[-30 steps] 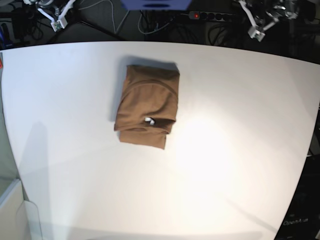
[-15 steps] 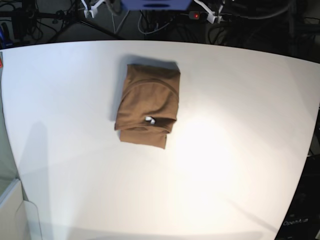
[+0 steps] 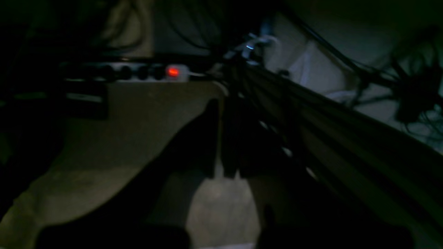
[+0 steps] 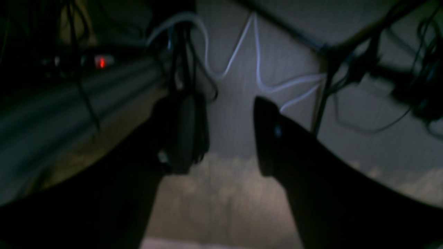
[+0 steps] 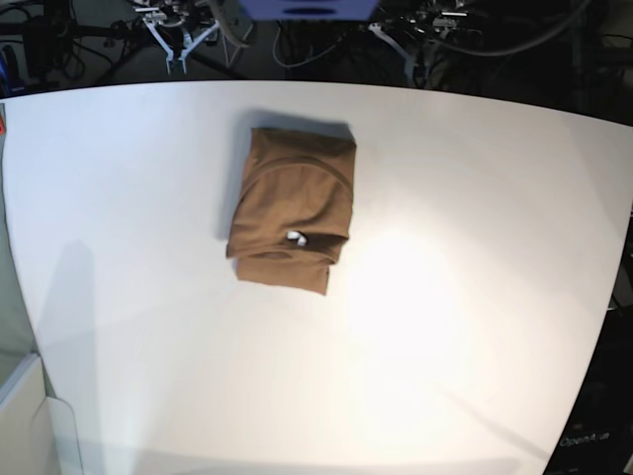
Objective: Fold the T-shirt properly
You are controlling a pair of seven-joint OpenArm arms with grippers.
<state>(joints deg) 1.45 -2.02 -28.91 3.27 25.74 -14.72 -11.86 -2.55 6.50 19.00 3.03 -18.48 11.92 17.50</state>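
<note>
1. The T-shirt (image 5: 290,208) is tan-brown and plain, with nothing printed on it.
2. It is folded up into a small, thick bundle that is taller than it is wide.
3. Its far edge is straight and neat. Its near edge is a bit crooked, and one layer sticks out lower than the rest.
4. A curved seam runs across the top layer like a bow.
5. A small white tag (image 5: 295,237) peeks out near the low end of the bundle.
6. The T-shirt lies flat on the white table (image 5: 465,327), in the far half and a little to the left of the middle in the base view.
7. Nothing touches the T-shirt. Both arms are up past the far edge of the table, well apart from it.
8. The right gripper (image 4: 228,138) has its two dark fingers spread apart, with nothing between them.
9. The left gripper (image 3: 226,173) has its fingers pressed together, and it holds nothing.
10. Both wrist views are dark and blurry. They show wires and a power strip (image 3: 138,72) with a red light.
</note>
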